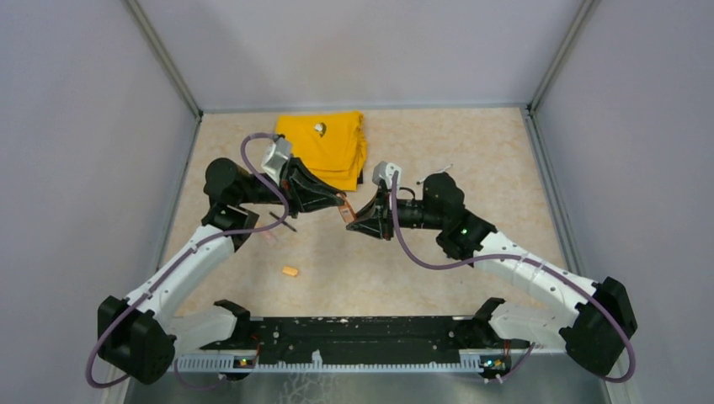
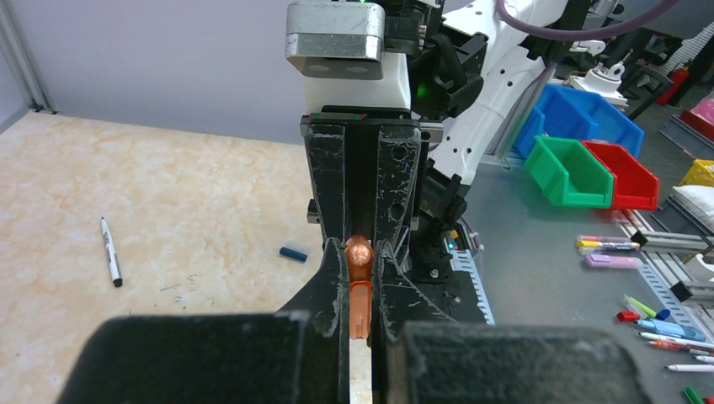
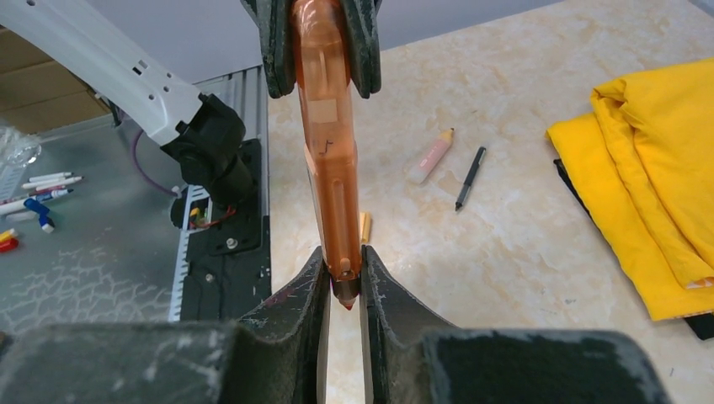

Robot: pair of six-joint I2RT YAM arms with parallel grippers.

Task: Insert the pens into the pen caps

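Observation:
An orange marker (image 3: 327,143) hangs in the air between my two grippers over the middle of the table (image 1: 471,151). My left gripper (image 2: 359,252) is shut on one end of it. My right gripper (image 3: 343,271) is shut on the other end, where a dark cone with a red tip shows. The light orange cap (image 1: 290,271) lies on the table near the left arm. The dark blue cap (image 2: 294,252) lies on the table. A second pale orange marker (image 3: 431,156) and the thin dark pen (image 3: 470,178) lie side by side. The silver-white pen (image 2: 110,263) lies apart.
The folded yellow cloth (image 1: 328,147) lies at the back centre, just behind the left gripper. Grey walls (image 1: 84,126) enclose the table on three sides. Coloured bins (image 2: 589,160) and loose pens sit on a bench beyond the table's near edge.

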